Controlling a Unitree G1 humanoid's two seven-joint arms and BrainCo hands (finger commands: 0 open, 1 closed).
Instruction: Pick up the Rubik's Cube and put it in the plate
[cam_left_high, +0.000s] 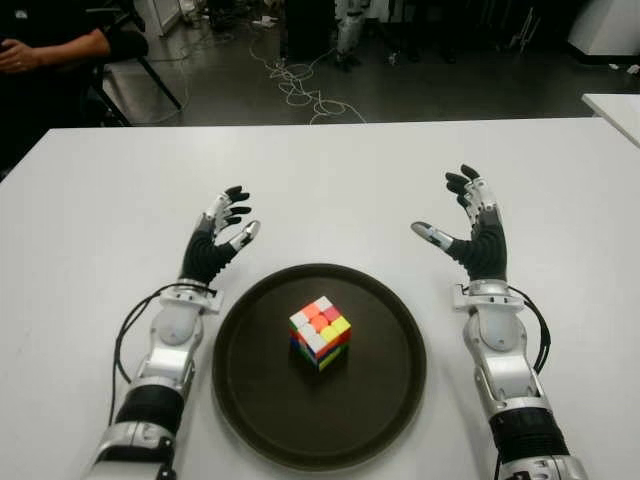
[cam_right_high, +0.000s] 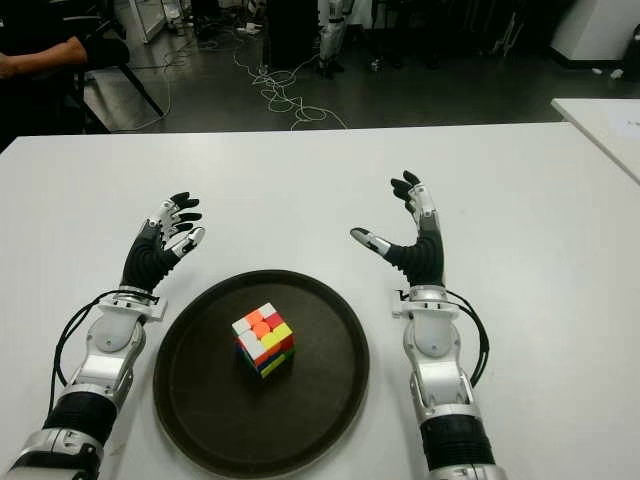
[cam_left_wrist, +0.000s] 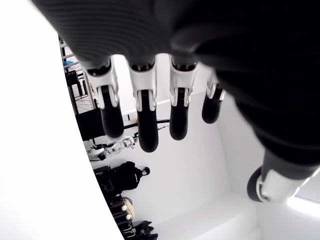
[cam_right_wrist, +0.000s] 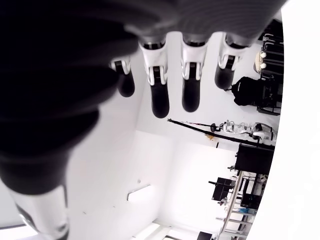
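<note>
Both forearms reach forward, well apart, wrists raised. Left hand (cam_left_high: 215, 245): palm facing inward toward the right one, fingers (cam_left_wrist: 141, 117) extended with a slight curl, thumb angled inward, holding nothing. Right hand (cam_left_high: 475, 235): mirrors it, palm inward, fingers (cam_right_wrist: 157, 92) extended upward, thumb splayed toward the left, holding nothing.

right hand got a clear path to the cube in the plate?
Probably yes. The right hand is open beside the plate; nothing lies between it and the Rubik's Cube, which sits exposed mid-plate.
</note>
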